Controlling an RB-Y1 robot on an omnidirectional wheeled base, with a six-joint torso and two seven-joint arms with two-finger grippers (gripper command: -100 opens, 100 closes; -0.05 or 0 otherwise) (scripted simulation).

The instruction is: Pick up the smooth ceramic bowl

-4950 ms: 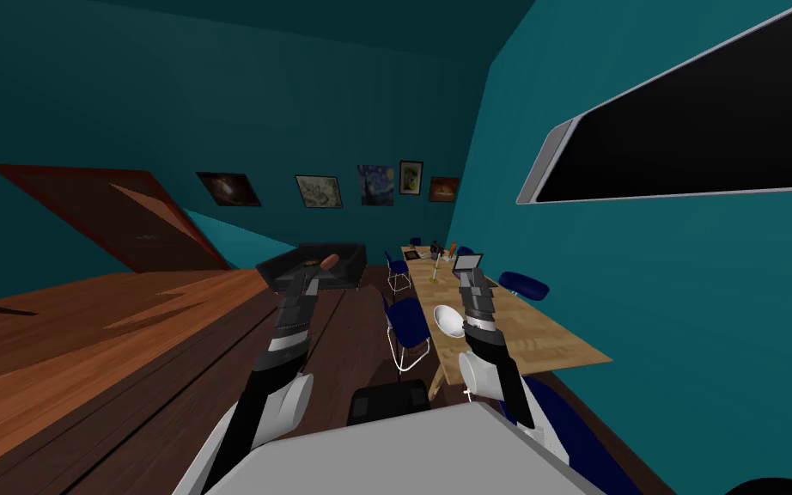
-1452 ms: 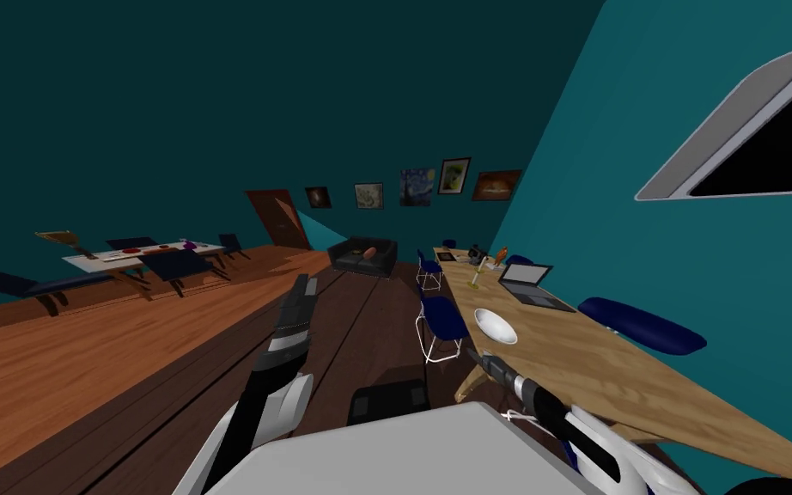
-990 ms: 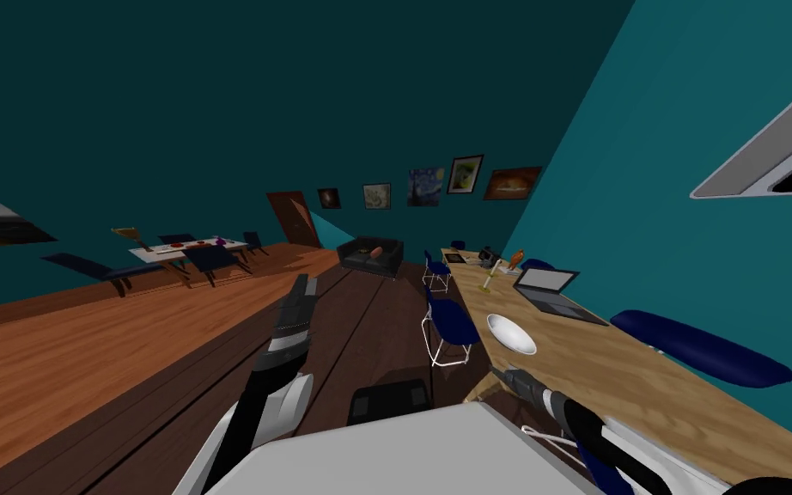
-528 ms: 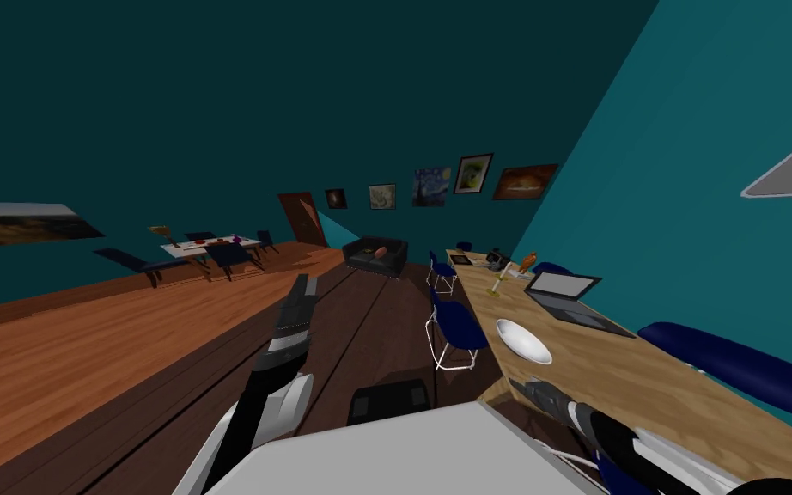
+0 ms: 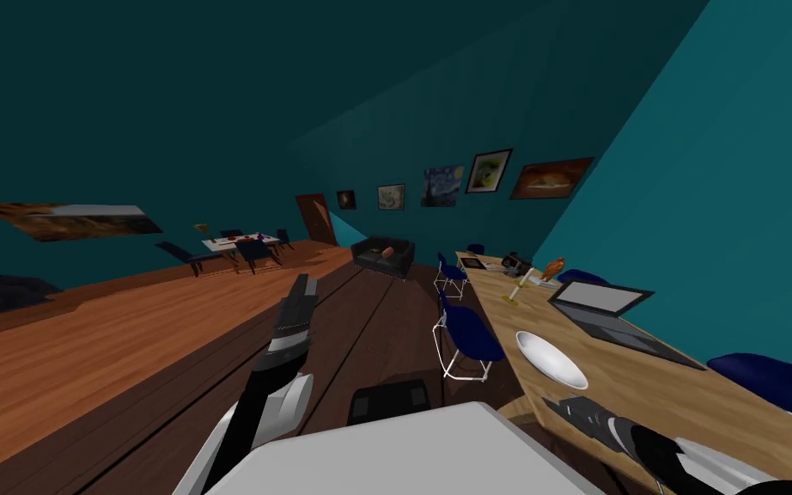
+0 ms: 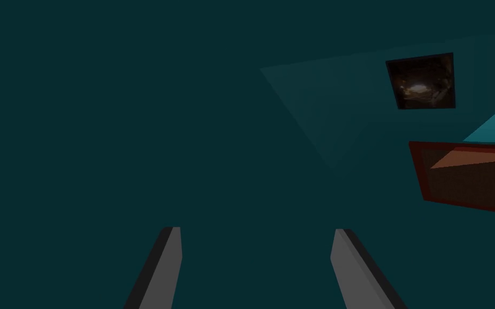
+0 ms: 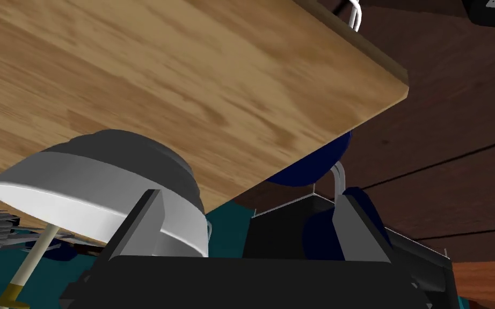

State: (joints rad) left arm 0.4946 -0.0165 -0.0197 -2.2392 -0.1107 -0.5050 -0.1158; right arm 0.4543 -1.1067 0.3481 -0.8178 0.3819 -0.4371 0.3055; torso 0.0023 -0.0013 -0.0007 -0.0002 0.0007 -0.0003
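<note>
A smooth white bowl (image 5: 551, 358) stands upright near the front end of a long wooden table (image 5: 643, 391). My right gripper (image 5: 560, 402) sits low at the table's near edge, just short of the bowl. In the right wrist view the bowl (image 7: 91, 182) looks grey-white on the table (image 7: 187, 70), and the gripper (image 7: 252, 214) is open. One finger (image 7: 147, 217) overlaps the bowl's side, and most of the bowl lies outside the gap between the fingers. My left gripper (image 5: 302, 285) is raised over the floor, and the left wrist view shows this gripper (image 6: 257, 252) open with nothing in it.
An open laptop (image 5: 609, 309) and a candlestick (image 5: 516, 288) stand further along the table. A blue chair (image 5: 469, 331) is at the table's floor side, another (image 5: 772, 378) at its wall side. A dark sofa (image 5: 383, 255) and a second table (image 5: 235, 243) are far off.
My view has swung left, so the table and bowl have slid right and nearer. The right arm now lies lower at the table's near edge. The left arm is unchanged.
</note>
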